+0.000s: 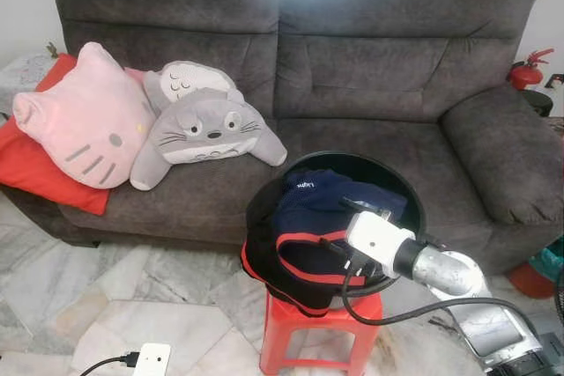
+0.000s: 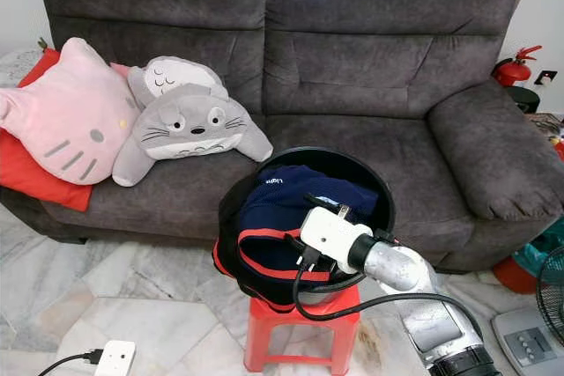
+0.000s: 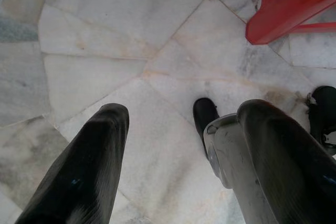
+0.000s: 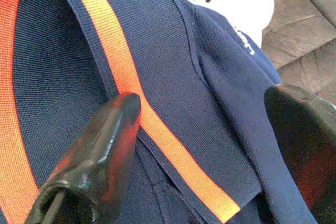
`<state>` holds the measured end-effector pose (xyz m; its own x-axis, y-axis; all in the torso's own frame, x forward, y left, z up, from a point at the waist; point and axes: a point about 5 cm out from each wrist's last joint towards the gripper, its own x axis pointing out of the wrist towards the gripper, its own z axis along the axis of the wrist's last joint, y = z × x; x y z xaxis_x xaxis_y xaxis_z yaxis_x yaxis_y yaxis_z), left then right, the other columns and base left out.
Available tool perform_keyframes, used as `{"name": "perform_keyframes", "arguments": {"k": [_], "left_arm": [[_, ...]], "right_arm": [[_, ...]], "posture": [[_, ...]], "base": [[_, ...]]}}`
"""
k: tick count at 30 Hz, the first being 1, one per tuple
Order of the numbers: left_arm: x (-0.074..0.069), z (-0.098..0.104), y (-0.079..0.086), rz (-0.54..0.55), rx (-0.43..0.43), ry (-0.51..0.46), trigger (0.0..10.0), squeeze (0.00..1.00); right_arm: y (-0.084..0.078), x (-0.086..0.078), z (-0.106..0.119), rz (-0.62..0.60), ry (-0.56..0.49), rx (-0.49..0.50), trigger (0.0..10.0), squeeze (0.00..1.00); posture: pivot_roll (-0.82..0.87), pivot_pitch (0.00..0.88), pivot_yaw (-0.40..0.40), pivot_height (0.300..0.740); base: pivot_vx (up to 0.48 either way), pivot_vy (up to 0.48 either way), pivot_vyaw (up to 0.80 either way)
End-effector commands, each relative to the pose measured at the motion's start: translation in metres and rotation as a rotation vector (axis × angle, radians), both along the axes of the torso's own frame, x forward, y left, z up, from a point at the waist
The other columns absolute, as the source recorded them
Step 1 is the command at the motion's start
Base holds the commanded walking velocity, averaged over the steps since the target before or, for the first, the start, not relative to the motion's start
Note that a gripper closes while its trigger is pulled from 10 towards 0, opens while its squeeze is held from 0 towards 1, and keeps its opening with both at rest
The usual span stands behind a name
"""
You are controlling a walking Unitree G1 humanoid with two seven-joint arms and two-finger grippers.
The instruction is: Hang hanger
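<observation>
A black round basket (image 1: 401, 184) stands on a red plastic stool (image 1: 291, 323) in front of the sofa. Navy clothing with orange-red stripes (image 1: 308, 204) fills it and hangs over its front rim. My right gripper (image 1: 342, 233) reaches into the basket from the right. In the right wrist view its fingers (image 4: 113, 124) stand open just above the striped navy cloth (image 4: 173, 77), one on each side of a fold, holding nothing. My left gripper (image 3: 184, 111) hangs idle and open over the marble floor (image 3: 105, 35), beside the stool's leg (image 3: 294, 3).
A dark grey sofa (image 1: 370, 59) runs along the back, with a pink cat cushion (image 1: 88, 116), a grey plush toy (image 1: 207, 125) and a red cushion (image 1: 35, 173) on its left seat. The white housing of my left gripper is above the floor. A red fire extinguisher (image 1: 529, 70) stands far right.
</observation>
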<state>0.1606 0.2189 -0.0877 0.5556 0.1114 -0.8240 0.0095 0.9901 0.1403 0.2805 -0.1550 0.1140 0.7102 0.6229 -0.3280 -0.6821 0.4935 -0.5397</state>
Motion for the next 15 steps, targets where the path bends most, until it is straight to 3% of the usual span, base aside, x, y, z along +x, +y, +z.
{"name": "perform_keyframes", "arguments": {"k": [1,7,12,15], "left_arm": [[0.0,0.0,0.0,-0.003,0.007,0.003,10.0,0.0],[0.0,0.0,0.0,-0.001,0.009,0.002,10.0,0.0],[0.0,0.0,0.0,-0.002,0.008,0.002,10.0,0.0],[0.0,0.0,0.0,-0.002,0.007,0.002,10.0,0.0]], "right_arm": [[0.001,0.002,0.003,0.005,-0.008,0.017,10.0,0.0],[0.002,0.005,0.004,0.005,-0.035,0.021,10.0,0.0],[-0.008,0.016,0.003,-0.086,-0.102,-0.078,10.0,0.0],[-0.011,0.02,0.008,-0.105,-0.137,-0.074,10.0,0.0]], "posture": [[-0.15,0.0,0.003,0.74],[-0.14,0.0,0.003,0.74],[-0.14,0.0,0.003,0.74],[-0.14,0.0,0.003,0.74]], "base": [[0.0,0.0,0.0],[0.0,0.0,0.0],[0.0,0.0,0.0],[0.0,0.0,0.0]]}}
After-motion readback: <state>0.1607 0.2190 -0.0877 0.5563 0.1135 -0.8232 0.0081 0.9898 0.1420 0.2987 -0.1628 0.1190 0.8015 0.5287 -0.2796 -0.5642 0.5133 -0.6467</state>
